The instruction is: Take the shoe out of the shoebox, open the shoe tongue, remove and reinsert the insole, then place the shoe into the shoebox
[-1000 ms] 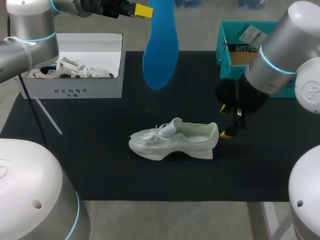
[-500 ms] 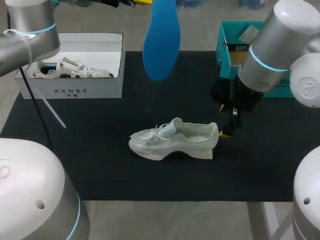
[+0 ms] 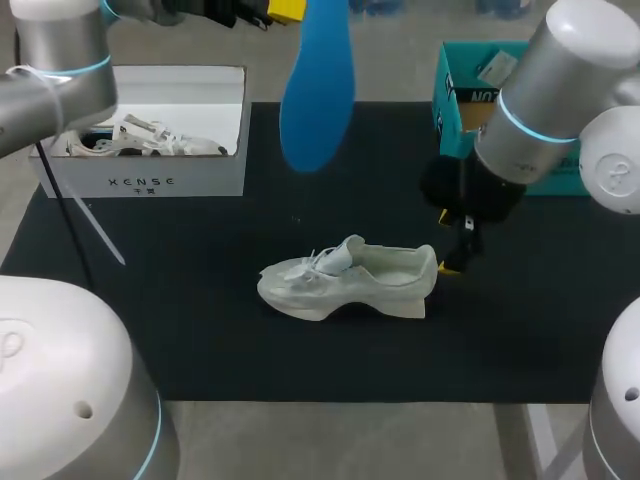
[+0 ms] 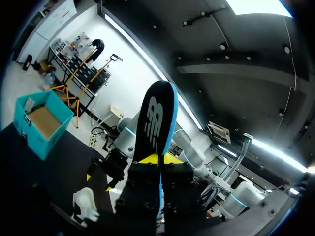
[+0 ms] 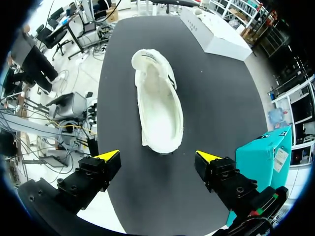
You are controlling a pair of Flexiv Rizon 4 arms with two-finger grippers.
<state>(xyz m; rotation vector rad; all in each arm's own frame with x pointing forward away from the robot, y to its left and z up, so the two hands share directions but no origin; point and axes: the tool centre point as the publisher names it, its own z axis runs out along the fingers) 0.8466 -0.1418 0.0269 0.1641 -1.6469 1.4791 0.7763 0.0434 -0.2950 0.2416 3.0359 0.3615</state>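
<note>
A white shoe (image 3: 350, 278) lies on its sole in the middle of the black mat (image 3: 200, 330), toe to the left. My left gripper (image 3: 288, 12) is high above the mat's far side, shut on a blue insole (image 3: 316, 90) that hangs down from it. The left wrist view shows the insole (image 4: 156, 123) clamped between the yellow tips. My right gripper (image 3: 456, 243) stands open just behind the shoe's heel. Seen from the right wrist, the shoe (image 5: 156, 113) lies ahead of the wide-spread fingers, its inside bare.
A white shoebox (image 3: 150, 135) at the back left holds another white shoe (image 3: 140, 140). A teal box (image 3: 480, 100) stands at the back right, behind my right arm. The white shoebox (image 5: 216, 33) also shows beyond the shoe in the right wrist view.
The left gripper has lifted and shifted slightly, and the hanging insole swung a little to the left. The right arm shifted a touch to the left early on, then kept still.
</note>
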